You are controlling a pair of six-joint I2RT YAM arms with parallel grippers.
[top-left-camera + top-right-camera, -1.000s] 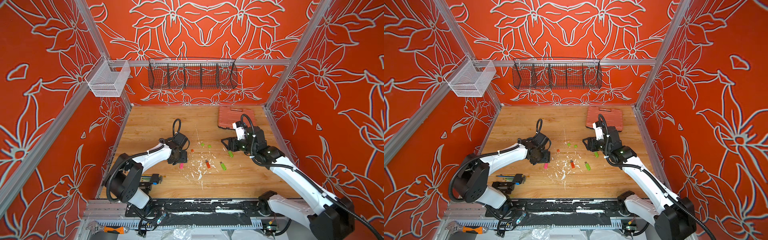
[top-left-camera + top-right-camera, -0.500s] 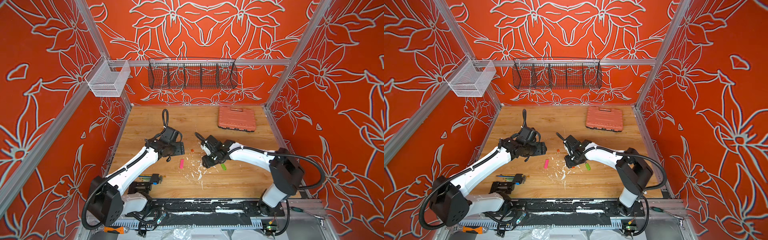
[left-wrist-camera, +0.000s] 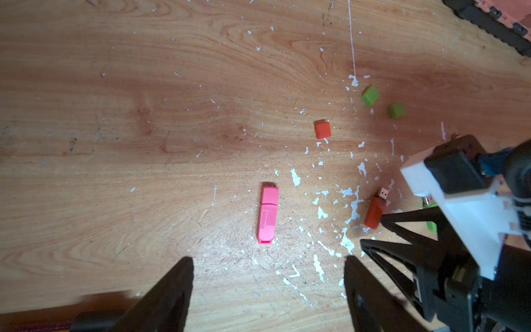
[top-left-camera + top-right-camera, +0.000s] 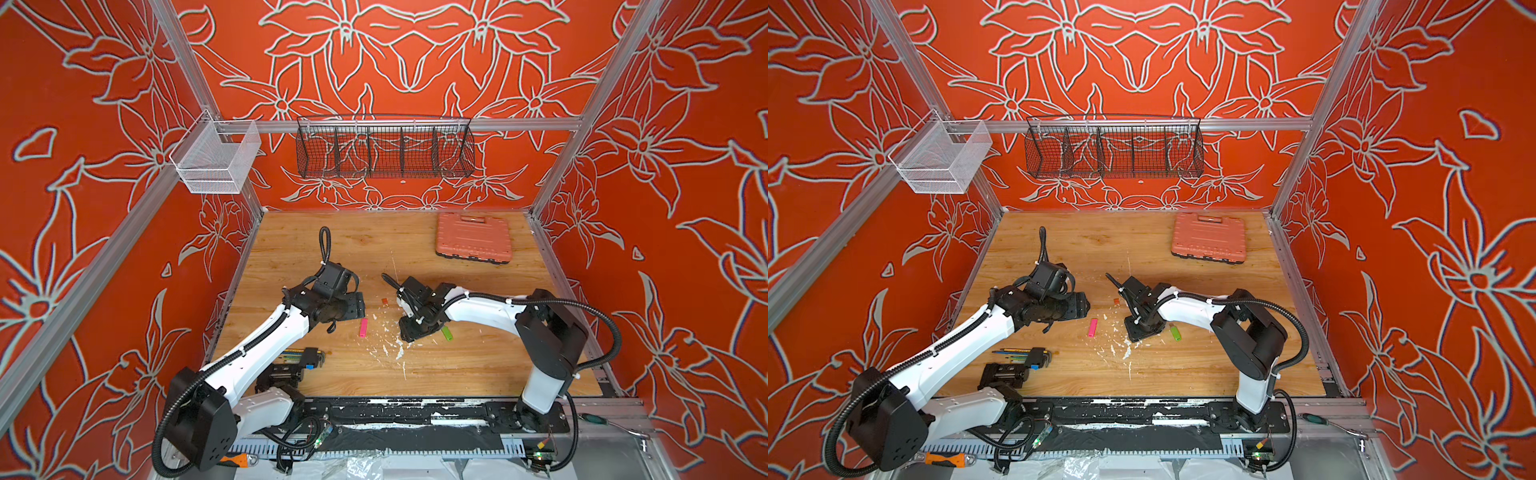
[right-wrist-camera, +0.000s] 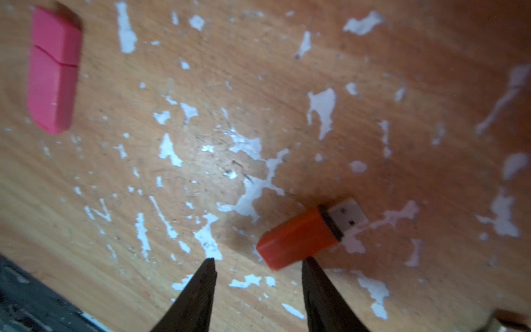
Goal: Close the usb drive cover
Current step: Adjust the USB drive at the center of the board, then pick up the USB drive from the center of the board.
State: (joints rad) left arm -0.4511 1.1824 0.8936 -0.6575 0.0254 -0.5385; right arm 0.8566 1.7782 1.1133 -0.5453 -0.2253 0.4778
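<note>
Jaws partly apart and empty, the right gripper (image 5: 255, 263) hovers at the tail of the uncapped orange usb drive (image 5: 298, 238) on the table (image 5: 402, 86), probably to grasp it, while the left gripper (image 3: 268, 258) hangs wide, empty.

From my left gripper (image 3: 267, 258) the bare tabletop (image 3: 115, 143) runs clear to the pink drive (image 3: 268, 214), with nothing between its spread fingers. My right gripper (image 5: 260, 259) crowds in close beside it, the orange drive (image 5: 301, 238) lying just ahead of its parted tips. Beyond, an orange cap (image 3: 322, 130) and two green caps (image 3: 370, 95) lie scattered, well short of the tool case (image 4: 473, 239).
</note>
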